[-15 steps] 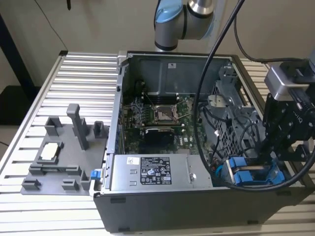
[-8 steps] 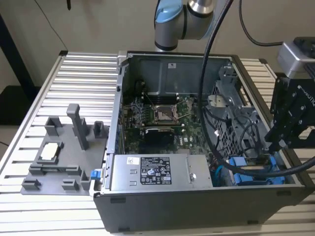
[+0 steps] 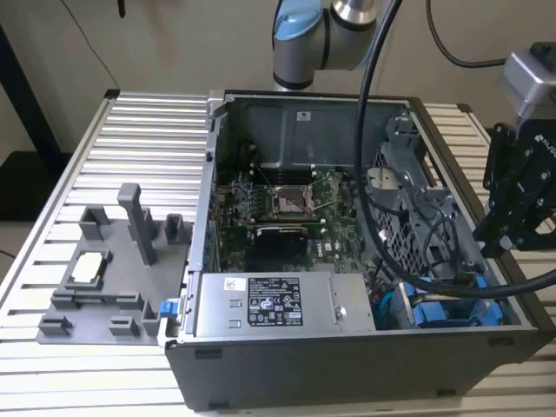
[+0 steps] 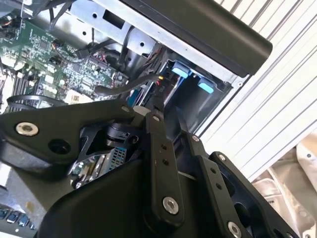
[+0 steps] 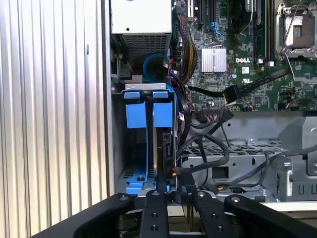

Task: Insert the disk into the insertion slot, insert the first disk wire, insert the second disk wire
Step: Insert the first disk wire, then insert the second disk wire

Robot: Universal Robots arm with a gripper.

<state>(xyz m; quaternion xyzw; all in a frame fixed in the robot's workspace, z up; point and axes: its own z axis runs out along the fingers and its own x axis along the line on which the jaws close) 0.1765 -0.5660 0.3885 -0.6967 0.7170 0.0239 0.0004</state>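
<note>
The tool (image 5: pixel 173 192) hangs over the drive corner of the open computer case (image 3: pixel 261 369), at the exterior view's right; whether it grips anything I cannot tell. Directly ahead of it, in the first wrist view, the disk (image 5: pixel 164 144) stands edge-on in the insertion slot (image 5: pixel 146 87), with its blue carrier tabs at the end farthest from the tool. A bundle of black wires (image 5: pixel 208 148) loops just beside the tool, and one red-marked strand runs close to it. Farther beyond lie the green motherboard (image 5: pixel 237 54) and a loose cable ending in a flat plug (image 5: pixel 231 93). The grey power-supply box (image 3: pixel 278 300) sits past the disk, well apart from the tool. The ribbed worktop (image 3: pixel 148 139) carries the case.
</note>
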